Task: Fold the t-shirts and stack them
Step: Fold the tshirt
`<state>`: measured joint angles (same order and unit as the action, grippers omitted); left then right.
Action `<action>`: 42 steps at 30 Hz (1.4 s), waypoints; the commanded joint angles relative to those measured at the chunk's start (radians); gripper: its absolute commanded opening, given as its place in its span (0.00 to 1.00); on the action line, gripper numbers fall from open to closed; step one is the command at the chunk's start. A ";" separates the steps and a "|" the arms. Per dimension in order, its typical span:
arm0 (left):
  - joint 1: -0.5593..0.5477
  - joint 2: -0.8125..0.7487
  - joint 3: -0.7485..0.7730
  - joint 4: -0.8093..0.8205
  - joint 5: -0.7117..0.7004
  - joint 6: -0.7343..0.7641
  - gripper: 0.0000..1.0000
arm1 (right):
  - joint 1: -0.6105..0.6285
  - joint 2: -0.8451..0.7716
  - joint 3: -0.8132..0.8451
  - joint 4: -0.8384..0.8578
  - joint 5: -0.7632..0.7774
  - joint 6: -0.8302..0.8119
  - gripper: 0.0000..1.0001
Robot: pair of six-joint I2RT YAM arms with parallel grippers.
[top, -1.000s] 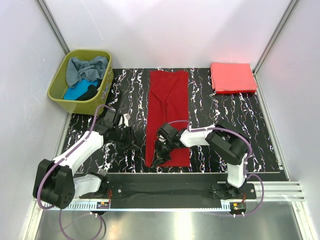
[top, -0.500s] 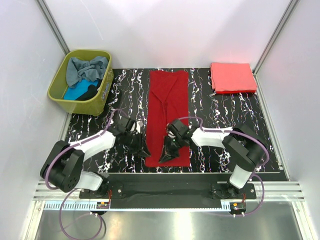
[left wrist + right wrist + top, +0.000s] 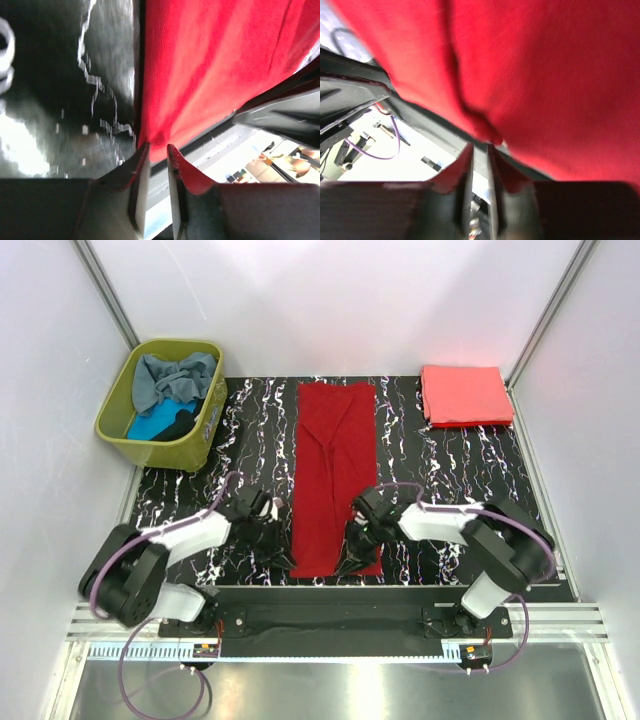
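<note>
A dark red t-shirt (image 3: 336, 470) lies folded into a long strip down the middle of the table. My left gripper (image 3: 283, 558) sits low at its near left corner, jaws a narrow gap apart. In the left wrist view the red t-shirt's corner (image 3: 155, 137) ends right at the left gripper (image 3: 156, 147), with nothing between the pads. My right gripper (image 3: 352, 565) is at the middle of the shirt's near edge, jaws slightly parted. In the right wrist view a fold of the red t-shirt (image 3: 485, 127) hangs just past the right gripper (image 3: 479, 146). A folded coral-pink t-shirt (image 3: 465, 395) lies at the back right.
An olive-green basket (image 3: 118, 400) at the back left holds a grey-blue t-shirt (image 3: 170, 378), a turquoise one (image 3: 148, 425) and a black one (image 3: 180, 423). The table's near edge and a black rail (image 3: 330, 600) run just behind both grippers.
Both grippers have slid toward the near edge. The left one came in from the left to the red t-shirt's corner. The right one moved right, to the middle of the shirt's near edge.
</note>
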<state>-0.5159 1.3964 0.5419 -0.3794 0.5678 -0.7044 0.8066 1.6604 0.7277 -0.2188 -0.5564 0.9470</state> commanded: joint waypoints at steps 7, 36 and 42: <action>-0.006 -0.243 0.041 -0.136 -0.094 -0.001 0.45 | -0.162 -0.275 0.024 -0.296 0.095 -0.092 0.44; -0.009 0.041 -0.057 -0.046 -0.046 -0.015 0.41 | -0.379 -0.280 -0.182 -0.277 0.041 -0.271 0.52; -0.010 0.053 -0.045 -0.046 -0.045 -0.004 0.39 | -0.377 -0.217 -0.202 -0.191 0.001 -0.260 0.52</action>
<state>-0.5182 1.4162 0.5236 -0.3977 0.6086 -0.7383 0.4309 1.4048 0.5446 -0.4938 -0.5583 0.6949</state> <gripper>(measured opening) 0.393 0.518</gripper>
